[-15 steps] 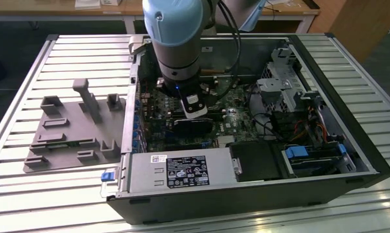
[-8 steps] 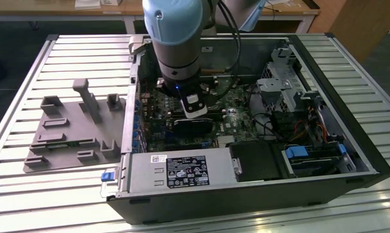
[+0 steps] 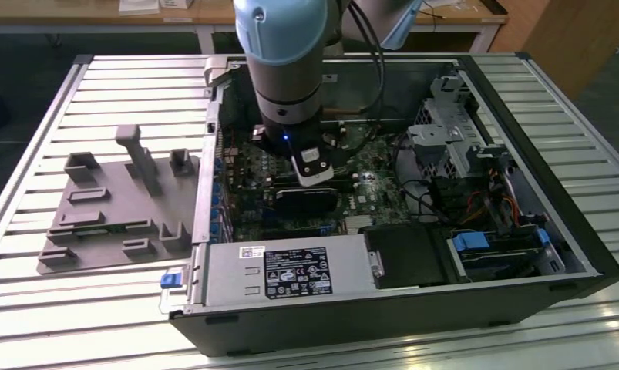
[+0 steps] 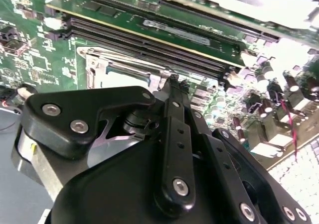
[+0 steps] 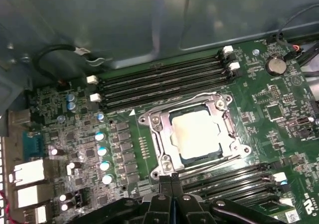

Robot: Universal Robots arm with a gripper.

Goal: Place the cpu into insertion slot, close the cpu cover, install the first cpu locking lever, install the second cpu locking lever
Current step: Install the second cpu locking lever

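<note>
First wrist view | cpu [image 5: 195,134] seated under cpu cover [image 5: 158,126] (frame down) | tool [image 5: 171,176] pressed together, just beside socket rim

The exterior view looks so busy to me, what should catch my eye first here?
First the pale blue robot arm, reaching down into an open computer case on a slatted table. In the first wrist view, the cpu sits in the insertion slot on the green circuit board, framed by the cpu cover, with the shut gripper right beside it. A grey power supply box fills the case's near edge.

No legible text, even on the power supply label [image 3: 297,272].
</note>
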